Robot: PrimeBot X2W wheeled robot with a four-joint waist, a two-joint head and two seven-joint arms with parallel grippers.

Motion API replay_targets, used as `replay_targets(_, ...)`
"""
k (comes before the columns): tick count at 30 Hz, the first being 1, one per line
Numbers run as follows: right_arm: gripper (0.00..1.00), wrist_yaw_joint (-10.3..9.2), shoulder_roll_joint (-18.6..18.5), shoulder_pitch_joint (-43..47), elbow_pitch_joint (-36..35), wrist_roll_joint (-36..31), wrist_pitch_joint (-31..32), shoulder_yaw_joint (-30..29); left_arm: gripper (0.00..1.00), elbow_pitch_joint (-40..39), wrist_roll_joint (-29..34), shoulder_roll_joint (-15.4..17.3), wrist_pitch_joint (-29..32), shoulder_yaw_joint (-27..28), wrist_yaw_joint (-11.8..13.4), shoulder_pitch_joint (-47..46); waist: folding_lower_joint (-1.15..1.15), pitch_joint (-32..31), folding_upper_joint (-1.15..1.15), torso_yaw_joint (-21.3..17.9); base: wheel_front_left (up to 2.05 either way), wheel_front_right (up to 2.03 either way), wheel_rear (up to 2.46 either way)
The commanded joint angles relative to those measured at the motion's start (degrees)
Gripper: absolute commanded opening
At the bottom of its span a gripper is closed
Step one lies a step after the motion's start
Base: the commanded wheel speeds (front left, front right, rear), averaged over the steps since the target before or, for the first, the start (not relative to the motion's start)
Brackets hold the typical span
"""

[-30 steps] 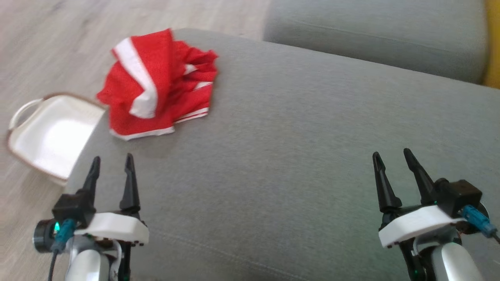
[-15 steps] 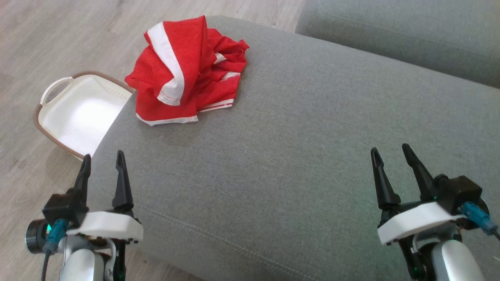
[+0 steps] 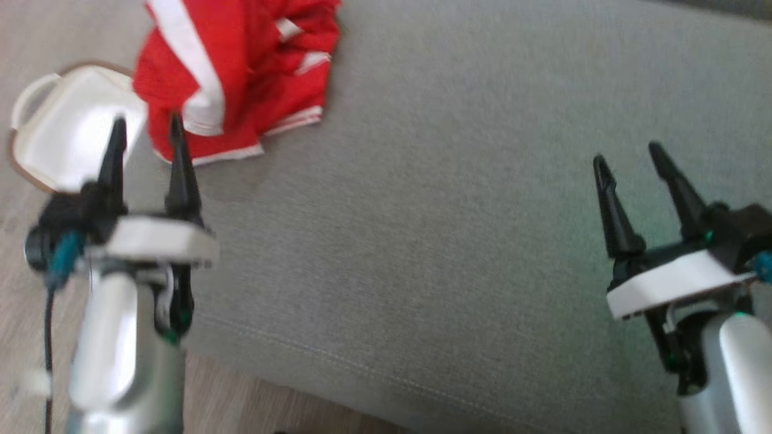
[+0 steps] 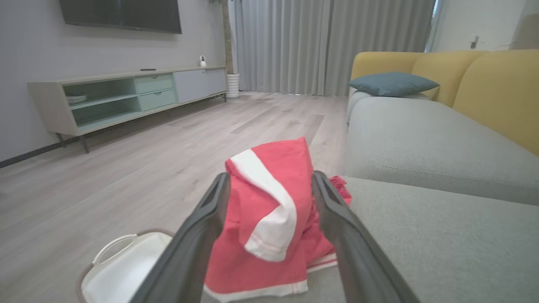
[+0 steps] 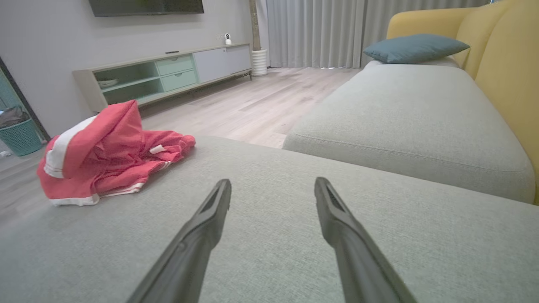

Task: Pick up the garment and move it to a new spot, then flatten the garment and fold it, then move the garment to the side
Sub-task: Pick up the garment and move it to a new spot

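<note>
Garment: a crumpled red garment (image 3: 241, 78) with white bands, heaped at the 11 o'clock corner of the grey sofa cushion (image 3: 452, 241) in the head view.
Garment to left jaws: in the left wrist view the heap shows between the two fingers, with its peak at 12 o'clock above the tips. In the head view the right-hand fingertip overlaps the hem at the heap's 7 o'clock. I cannot tell whether either tip touches the cloth.
Left gripper (image 3: 147, 120): jaws spread wide, nothing held.
Garment to right jaws: well apart, at 10 o'clock from the tips in the right wrist view.
Right gripper (image 3: 627, 153): jaws spread wide, nothing held, over bare cushion at 3 o'clock in the head view.
Basket: a white laundry basket (image 3: 54, 126) with a brown rim, on the wooden floor (image 3: 24, 313), at 9 o'clock from the garment beside the cushion's edge.
Beyond: a second grey seat cushion (image 5: 404, 113) at 1 o'clock in the right wrist view, with a teal pillow (image 5: 414, 47) on it.
</note>
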Motion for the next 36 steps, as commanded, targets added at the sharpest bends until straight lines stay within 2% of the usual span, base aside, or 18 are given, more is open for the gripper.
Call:
replay_targets(1,1.00,0.43,-1.0,-1.7,-2.5,-0.4,0.4,1.4,1.00,-0.7,0.0,1.1,-0.6,1.9,-0.2,-2.9,0.00,4.5,0.00,-2.9,0.00,0.00,0.00)
replay_targets(7,1.00,0.43,-2.3,-3.7,-4.1,0.0,1.2,1.7,1.00,14.7,-1.4,4.0,0.2,3.6,-1.1,-14.3,0.00,9.2,0.00,-5.7,0.00,0.00,0.00)
replay_targets(12,1.00,0.43,-2.5,-4.2,-4.0,0.5,0.8,1.7,1.00,27.2,-2.6,7.1,4.5,5.8,0.5,-21.1,0.00,10.3,0.00,-7.2,0.00,0.00,0.00)
replay_targets(18,1.00,0.43,-2.4,-4.1,-3.4,0.7,0.5,1.8,0.98,35.7,-3.0,9.2,7.8,5.9,0.5,-25.9,0.00,10.2,0.00,-7.5,0.00,0.00,0.00)
replay_targets(19,1.00,0.43,-2.3,-4.1,-3.3,0.7,0.5,1.8,0.46,36.6,-3.0,9.5,7.9,5.7,0.6,-26.4,0.00,10.0,0.00,-7.4,0.00,0.00,0.00)
replay_targets(20,1.00,0.43,-2.3,-4.1,-3.2,0.7,0.5,1.8,0.00,37.3,-2.9,9.7,7.5,5.6,0.4,-26.8,0.00,9.8,0.00,-7.4,0.00,0.00,0.00)
replay_targets(23,1.00,0.43,-2.3,-4.0,-2.8,0.2,-0.1,2.0,0.00,37.8,-2.6,10.5,2.8,5.2,0.2,-27.3,0.00,8.2,0.00,-7.3,0.00,0.00,0.00)
replay_targets(28,1.00,0.43,-1.6,-3.2,-1.8,-0.3,-1.1,2.3,0.00,35.8,-2.3,10.8,0.3,5.0,0.4,-25.9,0.00,4.9,0.00,-7.5,0.00,0.00,0.00)
replay_targets(36,1.00,0.43,1.4,-0.6,0.7,0.3,-3.3,1.8,0.00,21.0,-1.0,9.6,-0.6,3.3,0.3,-18.0,0.00,-3.8,0.00,-9.0,0.00,0.00,0.00)
